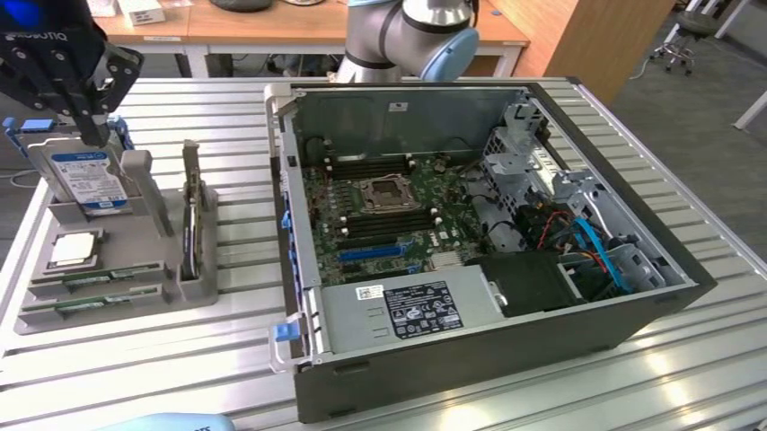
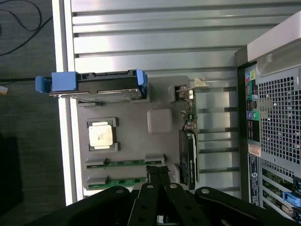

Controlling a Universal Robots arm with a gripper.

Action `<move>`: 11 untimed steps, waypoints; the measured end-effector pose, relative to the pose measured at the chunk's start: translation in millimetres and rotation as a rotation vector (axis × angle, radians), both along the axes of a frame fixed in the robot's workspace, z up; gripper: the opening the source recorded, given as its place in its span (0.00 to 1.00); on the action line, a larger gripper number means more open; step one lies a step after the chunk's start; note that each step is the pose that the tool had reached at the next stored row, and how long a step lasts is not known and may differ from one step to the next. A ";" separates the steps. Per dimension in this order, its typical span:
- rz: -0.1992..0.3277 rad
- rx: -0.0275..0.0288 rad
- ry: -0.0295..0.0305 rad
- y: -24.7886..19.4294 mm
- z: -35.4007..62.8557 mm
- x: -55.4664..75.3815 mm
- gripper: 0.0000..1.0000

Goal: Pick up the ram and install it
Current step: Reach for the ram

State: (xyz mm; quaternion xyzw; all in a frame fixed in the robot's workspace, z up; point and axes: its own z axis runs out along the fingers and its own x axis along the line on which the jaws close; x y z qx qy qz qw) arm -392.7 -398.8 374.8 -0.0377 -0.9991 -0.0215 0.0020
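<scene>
Two long green ram sticks lie side by side in slots at the front of a grey holder [image 1: 144, 242]: one [image 1: 114, 274] [image 2: 124, 162] and one beside it [image 1: 90, 305] [image 2: 122, 180]. I cannot tell them apart. My black gripper [image 1: 92, 133] hangs high above the holder's far end, over the hard drive, well apart from both sticks. In the wrist view its fingertips [image 2: 157, 172] are pressed together with nothing between them, close to the ends of the two sticks in the picture.
The holder also carries a hard drive with blue brackets [image 1: 86, 180], a square silver processor [image 1: 74, 249] and an upright card [image 1: 192, 215]. At the exterior view's right lies an open computer case [image 1: 300, 269] with its motherboard [image 1: 383, 211]. The arm's base [image 1: 408, 36] stands behind the case.
</scene>
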 end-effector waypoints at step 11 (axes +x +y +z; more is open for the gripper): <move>0.000 0.0000 0.0023 0.0 -1.1 -14.8 0.10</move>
